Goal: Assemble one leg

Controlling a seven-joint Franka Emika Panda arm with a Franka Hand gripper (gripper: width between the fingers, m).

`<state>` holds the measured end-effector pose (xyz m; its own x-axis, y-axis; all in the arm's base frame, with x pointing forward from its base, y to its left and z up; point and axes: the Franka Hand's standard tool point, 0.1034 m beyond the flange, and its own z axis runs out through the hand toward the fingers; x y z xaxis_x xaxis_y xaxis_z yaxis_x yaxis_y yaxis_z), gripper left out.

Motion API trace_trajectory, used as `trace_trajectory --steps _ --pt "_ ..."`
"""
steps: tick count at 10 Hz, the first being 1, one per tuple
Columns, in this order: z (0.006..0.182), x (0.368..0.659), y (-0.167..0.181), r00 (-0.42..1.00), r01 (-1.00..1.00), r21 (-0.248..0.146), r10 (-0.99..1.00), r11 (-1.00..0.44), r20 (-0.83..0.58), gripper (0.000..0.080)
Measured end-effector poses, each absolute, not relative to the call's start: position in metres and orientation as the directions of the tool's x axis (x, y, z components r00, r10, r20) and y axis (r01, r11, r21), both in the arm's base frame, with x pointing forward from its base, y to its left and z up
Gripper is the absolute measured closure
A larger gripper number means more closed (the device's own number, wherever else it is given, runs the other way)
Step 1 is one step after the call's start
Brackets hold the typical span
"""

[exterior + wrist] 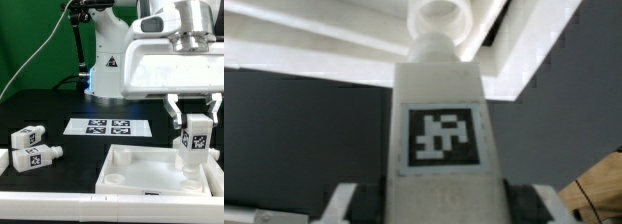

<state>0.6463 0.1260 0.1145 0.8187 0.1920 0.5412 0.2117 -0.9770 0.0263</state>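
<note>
Insertion is judged only begun: one leg (193, 140) is gripped firmly and upright by the gripper (193, 120), its stub aimed at a round socket (441, 15) in the tray-like tabletop (140, 160), at the exterior view's right. Seating and screwing cannot be confirmed. Nothing else is seen inside the tabletop. Two spare legs (30, 135) lie on the table at the exterior view's left.

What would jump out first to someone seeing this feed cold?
On the exterior view's right, the hand grips one leg upright over a corner of the white tabletop. The leg's black-and-white tag sits near the centre of the wrist view. Loose legs lie on the dark table at the exterior view's left, and the marker board sits in the middle.
</note>
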Motion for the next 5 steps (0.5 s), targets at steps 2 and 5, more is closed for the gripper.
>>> trace_trajectory --steps 2,5 --pt "0.1039 0.6426 0.1278 0.826 0.213 0.025 0.193 -0.977 0.530 0.0515" --pt "0.1035 0.6431 0.1279 0.823 0.213 0.026 0.193 -0.977 0.534 0.0515"
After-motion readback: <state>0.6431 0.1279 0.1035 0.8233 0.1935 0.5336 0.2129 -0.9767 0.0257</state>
